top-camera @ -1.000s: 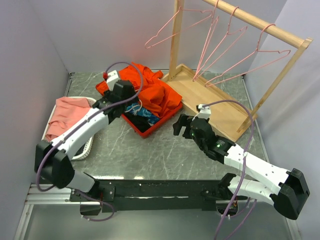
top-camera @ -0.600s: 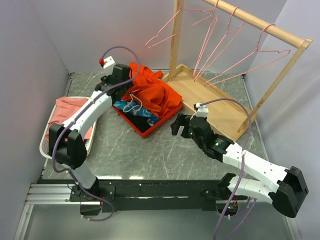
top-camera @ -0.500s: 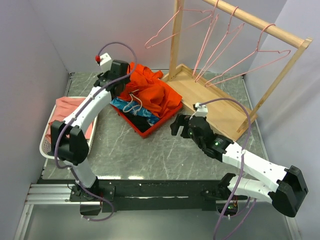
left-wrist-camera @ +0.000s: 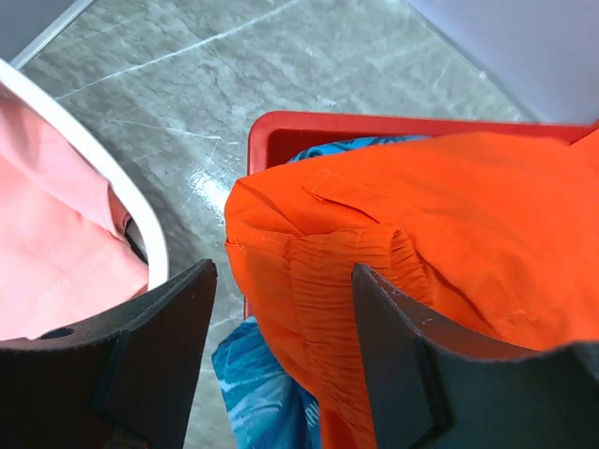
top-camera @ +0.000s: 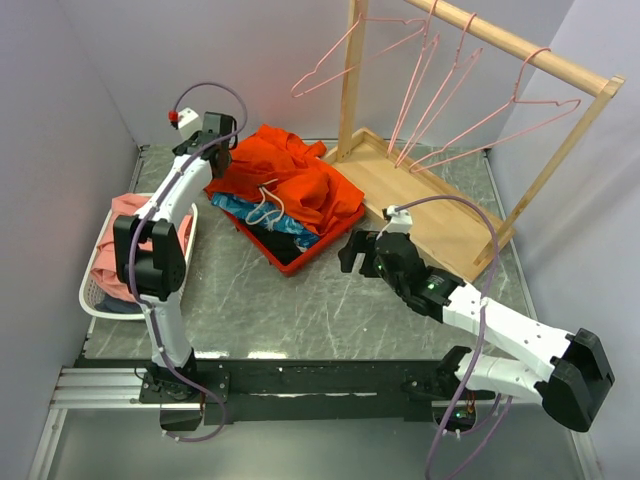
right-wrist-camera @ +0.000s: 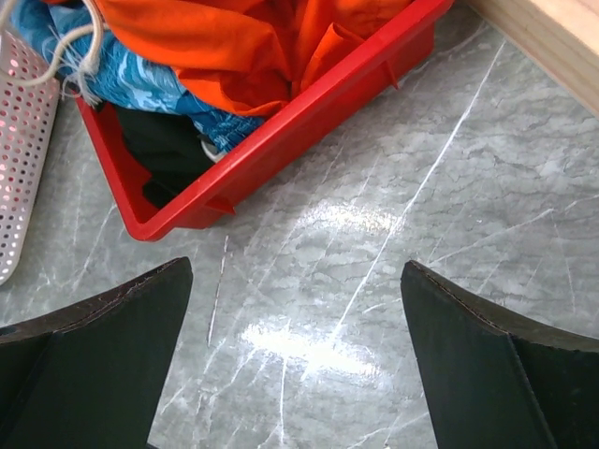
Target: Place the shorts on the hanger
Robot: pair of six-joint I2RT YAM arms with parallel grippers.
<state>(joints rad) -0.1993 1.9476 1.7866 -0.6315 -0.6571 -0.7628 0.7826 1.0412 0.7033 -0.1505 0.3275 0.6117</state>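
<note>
**Left wrist view.** The shorts, lying ahead of the left pincer, run off the right and bottom edges. They cover most of the red bin, leaving one corner rim visible. They also cover most of the blue patterned garment beneath them.

**Right wrist view.** Ahead of the right pincer, the bin's far part is cut by the top edge. A dark item in its nearest corner is too shadowed to identify. The perforated basket, beyond the pincer's left finger, is cropped by the left edge.
</note>
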